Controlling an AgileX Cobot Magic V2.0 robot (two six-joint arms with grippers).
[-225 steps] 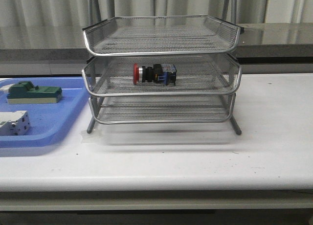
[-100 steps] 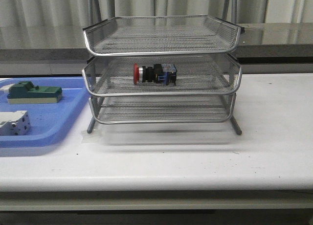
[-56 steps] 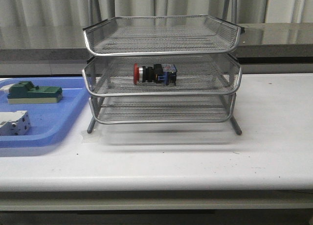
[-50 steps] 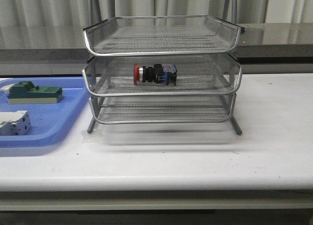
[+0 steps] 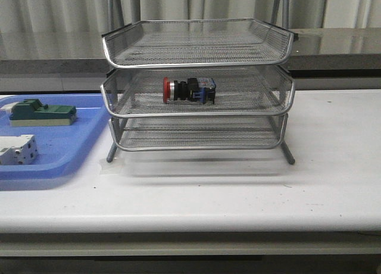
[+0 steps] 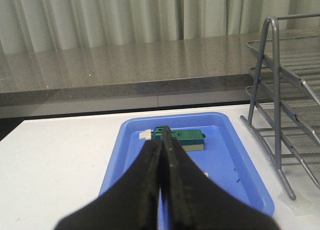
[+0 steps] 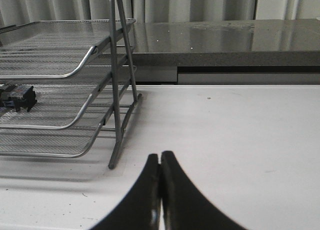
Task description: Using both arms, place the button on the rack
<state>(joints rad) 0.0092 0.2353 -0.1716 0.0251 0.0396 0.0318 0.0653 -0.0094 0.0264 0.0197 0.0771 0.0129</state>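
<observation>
Left gripper: black left gripper point(image 6: 163, 160), seen only in the left wrist view, has its two fingers pressed together with nothing between them; it hangs over the near end of the blue tray.
Right gripper: black right gripper point(image 7: 160, 175), seen only in the right wrist view, is likewise clenched on nothing, above bare white tabletop just beside the rack's foot.
Button: small push-button switch with red mushroom cap, silver collar, black body and blue rear block point(image 5: 189, 90) lies on its side on the middle tier of the rack, cap toward the robot's left, left of the tier's centre; its dark rear end point(image 7: 17, 98) shows at the edge of the right wrist view.
Rack: large three-tier silver wire-mesh letter tray on a metal frame point(image 5: 196, 62) stands on the table, all three tiers roughly in line; its upright post and side rails appear in the left wrist view point(image 6: 272, 90) and the right wrist view point(image 7: 116, 80).
Blue tray: flat blue plastic tray point(image 5: 59, 143) sits just left of the rack, apart from its foot.
Green part: green block on a pale base point(image 5: 41, 114) lies in the tray's far half, also visible beyond the left fingers point(image 6: 187, 138).
White part: white block point(image 5: 18, 149) lies nearer in the tray, by the picture's left edge.
Table: white tabletop point(image 5: 238, 190) carries rack and tray.
</observation>
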